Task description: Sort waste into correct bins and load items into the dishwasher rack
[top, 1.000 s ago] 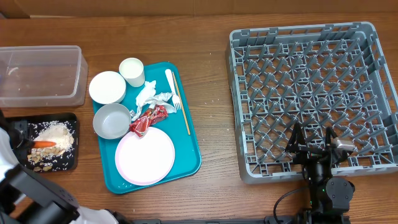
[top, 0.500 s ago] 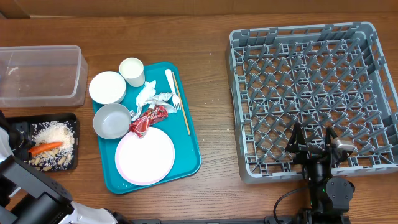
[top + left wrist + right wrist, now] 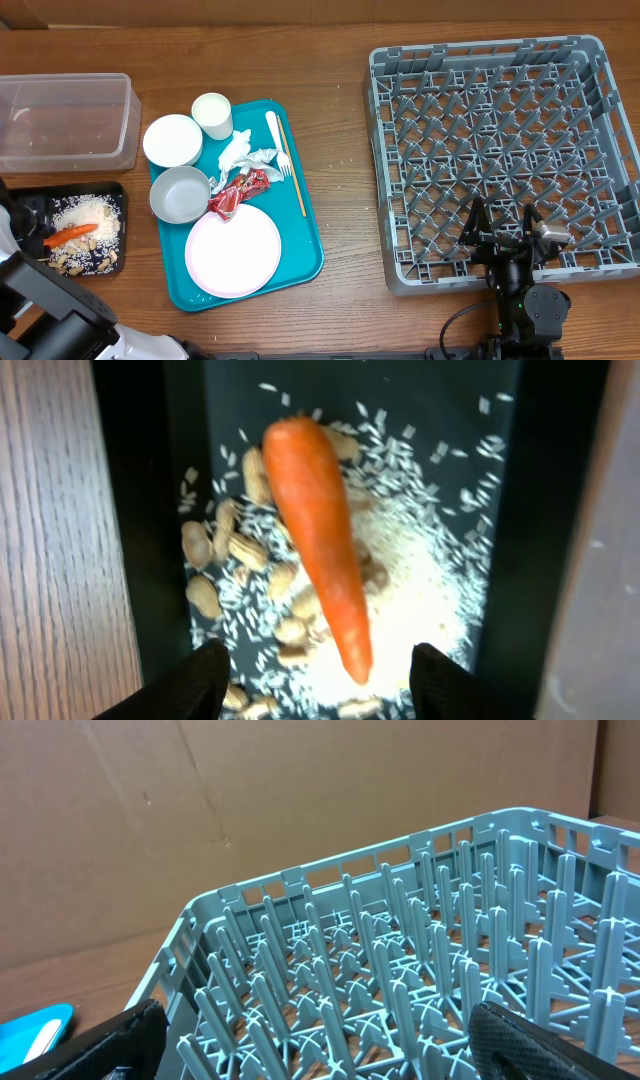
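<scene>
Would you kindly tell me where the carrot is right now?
In the overhead view, the carrot lies on the rice in the black tray at far left, just below the clear tub.

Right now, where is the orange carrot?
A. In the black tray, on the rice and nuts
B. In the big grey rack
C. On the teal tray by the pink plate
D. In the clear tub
A: the carrot lies across the rice and nuts in the black tray, not in the tub, on the teal tray or in the rack.
</scene>
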`<control>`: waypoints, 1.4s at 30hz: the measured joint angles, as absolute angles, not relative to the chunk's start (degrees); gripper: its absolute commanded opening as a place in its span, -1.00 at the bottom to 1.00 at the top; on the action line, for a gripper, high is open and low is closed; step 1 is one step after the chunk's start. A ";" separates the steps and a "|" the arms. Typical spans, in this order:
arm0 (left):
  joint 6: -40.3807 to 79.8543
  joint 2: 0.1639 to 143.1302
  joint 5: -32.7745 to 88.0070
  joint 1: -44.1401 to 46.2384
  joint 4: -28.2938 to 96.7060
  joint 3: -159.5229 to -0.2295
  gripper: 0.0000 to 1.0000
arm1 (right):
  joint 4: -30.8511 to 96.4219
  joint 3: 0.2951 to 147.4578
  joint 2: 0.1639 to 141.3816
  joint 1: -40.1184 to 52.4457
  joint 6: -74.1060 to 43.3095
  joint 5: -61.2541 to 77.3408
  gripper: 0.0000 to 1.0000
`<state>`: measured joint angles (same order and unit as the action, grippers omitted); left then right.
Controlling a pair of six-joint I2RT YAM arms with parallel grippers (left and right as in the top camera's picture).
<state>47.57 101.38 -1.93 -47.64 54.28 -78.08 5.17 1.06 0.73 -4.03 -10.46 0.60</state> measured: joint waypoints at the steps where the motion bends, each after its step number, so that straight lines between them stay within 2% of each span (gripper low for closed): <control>1: 47.48 100.95 -0.71 -47.64 55.48 -78.89 0.22 | 5.15 1.06 0.73 -4.03 -10.48 0.60 0.99; 11: 41.56 90.83 20.32 -45.93 59.83 -82.35 0.21 | 5.19 1.06 0.73 -4.03 -10.48 0.60 1.00; 17: 32.51 86.00 26.81 -35.88 60.95 -82.46 0.31 | 5.15 1.06 0.73 -4.03 -10.48 0.60 1.00; 19: 29.58 84.75 26.30 -30.35 62.33 -82.50 0.36 | 5.19 1.06 0.73 -4.03 -10.46 0.60 1.00; 20: 28.51 84.38 25.34 -27.64 62.94 -82.52 0.45 | 5.15 1.06 0.73 -4.03 -10.48 0.62 1.00; 21: 27.73 84.18 23.97 -25.06 63.35 -82.54 0.64 | 5.17 1.06 0.73 -4.03 -10.48 0.60 1.00; 22: 26.59 84.12 21.80 -21.96 63.64 -82.54 1.00 | 5.13 1.06 0.73 -4.03 -10.48 0.60 1.00; 26: 25.26 84.12 12.23 -13.30 63.94 -82.54 1.00 | 5.19 1.06 0.73 -4.03 -10.48 0.58 1.00; 30: 24.82 84.51 5.87 -9.30 64.03 -82.54 1.00 | 5.17 1.06 0.73 -4.03 -10.50 0.58 1.00; 42: 24.16 87.57 0.43 -8.64 64.03 -82.54 0.99 | 5.19 1.06 0.73 -4.03 -10.46 0.58 1.00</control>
